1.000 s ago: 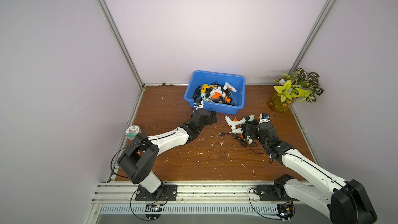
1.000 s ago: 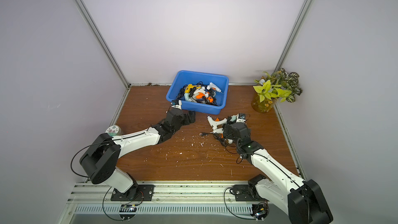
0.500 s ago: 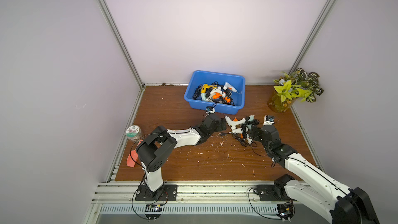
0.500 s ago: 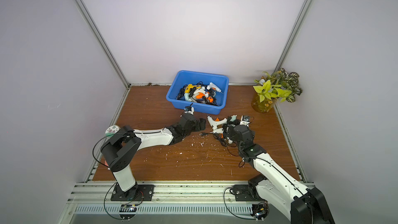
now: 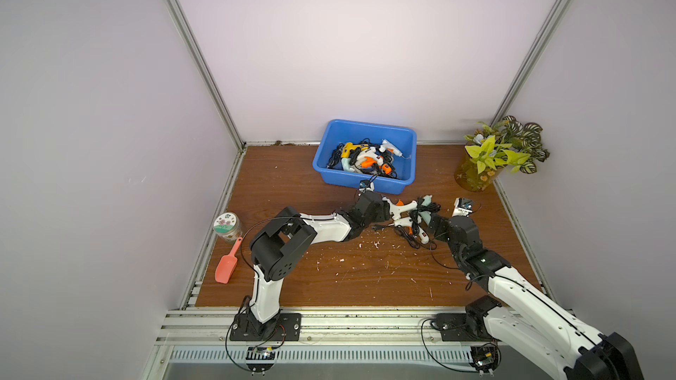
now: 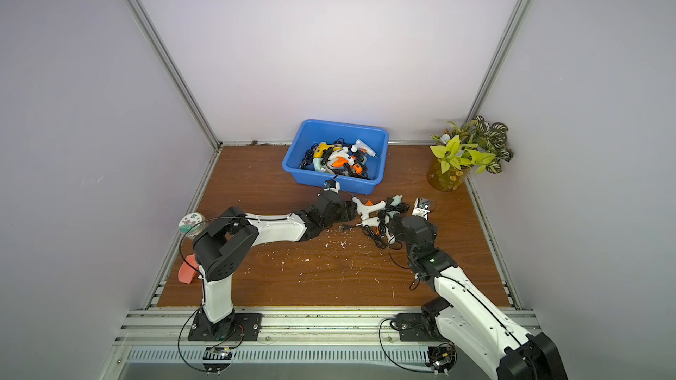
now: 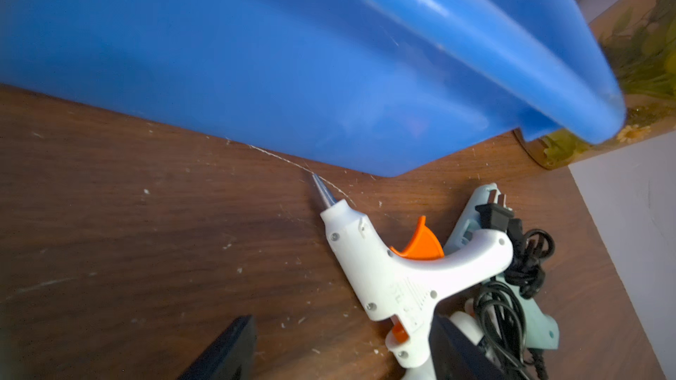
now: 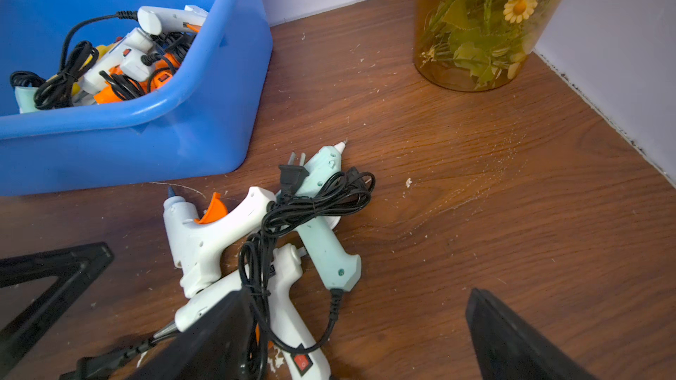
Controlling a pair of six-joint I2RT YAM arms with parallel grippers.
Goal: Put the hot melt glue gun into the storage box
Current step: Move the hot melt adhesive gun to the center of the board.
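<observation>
The blue storage box (image 5: 336,179) (image 6: 307,177) stands at the back with several glue guns inside. In front of it three glue guns lie tangled in black cords: a white one with an orange trigger (image 7: 384,268) (image 8: 205,235), a pale teal one (image 8: 322,235) and a second white one with a red switch (image 8: 289,305). My left gripper (image 5: 387,212) (image 7: 342,350) is open, its jaws straddling the rear of the orange-trigger gun. My right gripper (image 5: 429,224) (image 8: 358,341) is open over the red-switch gun's handle.
An amber vase with a plant (image 5: 475,177) (image 8: 483,31) stands at the back right corner. A flower-lidded jar (image 5: 227,226) and a pink scoop (image 5: 227,263) lie at the left edge. White glue crumbs dot the wooden table (image 5: 347,268). Walls close three sides.
My left arm has swung from the box's front over to the glue guns, and its jaws have narrowed somewhat. My right gripper has stayed open by the pile.
</observation>
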